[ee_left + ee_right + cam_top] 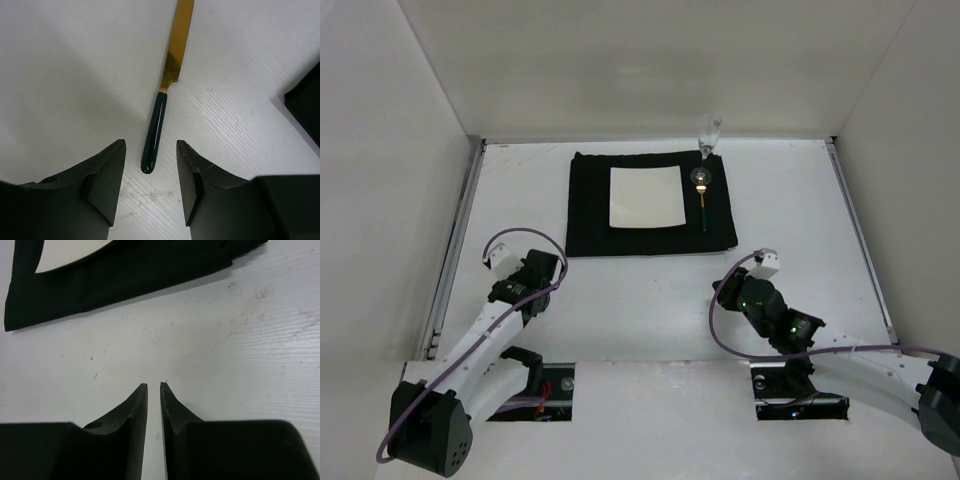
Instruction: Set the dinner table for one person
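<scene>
Left of the cropped black mat [305, 105], the gold blade of the knife [154, 132] runs off the left wrist view's top.

Large white dinner table [240, 115]: matt, finely ridged, scuffed at lower centre of left wrist view. Black rectangular cloth mat [590, 200]: matt, soft-looking. Gold-bladed, dark-green-handled knife [168, 80]: polished metal blade, glossy handle. Cream square plate [645, 196]: smooth.

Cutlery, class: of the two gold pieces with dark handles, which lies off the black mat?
The knife, on the bare dinner table, handle end between the open fingers of the left gripper; the spoon lies on the mat beside the plate.
</scene>
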Controlling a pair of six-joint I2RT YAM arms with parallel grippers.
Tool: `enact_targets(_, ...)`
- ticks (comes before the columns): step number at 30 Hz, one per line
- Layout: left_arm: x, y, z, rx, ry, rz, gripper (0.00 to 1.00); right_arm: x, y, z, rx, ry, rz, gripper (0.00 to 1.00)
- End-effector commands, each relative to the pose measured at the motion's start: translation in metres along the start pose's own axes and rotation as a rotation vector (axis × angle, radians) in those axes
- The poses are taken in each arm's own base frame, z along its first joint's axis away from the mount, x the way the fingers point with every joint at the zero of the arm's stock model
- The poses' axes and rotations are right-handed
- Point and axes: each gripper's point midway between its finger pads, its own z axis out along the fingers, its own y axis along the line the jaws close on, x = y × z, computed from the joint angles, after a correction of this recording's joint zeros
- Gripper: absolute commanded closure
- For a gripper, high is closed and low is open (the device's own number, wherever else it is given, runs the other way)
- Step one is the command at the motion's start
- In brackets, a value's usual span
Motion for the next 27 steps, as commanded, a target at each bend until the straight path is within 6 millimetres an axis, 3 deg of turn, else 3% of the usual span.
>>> enact_targets(1,0.005,0.000,0.005,0.001,0.009,-0.014,0.58,-0.014,0.015,0.000,-0.050,-0.051,0.023,0.77)
enact_targets(8,0.022,-0.004,0.021,0.002,0.054,0.031,0.63,-0.014,0.015,0.000,-0.047,-0.049,0.018,0.77)
enact_targets(21,0.044,-0.002,0.032,0.013,0.107,0.013,0.76,-0.015,0.015,0.000,-0.048,-0.054,0.022,0.77)
enact_targets(24,0.041,-0.003,0.031,0.023,0.100,0.005,0.90,-0.015,0.015,-0.001,-0.050,-0.056,0.025,0.77)
enact_targets(27,0.020,-0.012,0.019,0.081,0.048,-0.015,0.96,-0.016,0.015,-0.001,-0.052,-0.058,0.026,0.71)
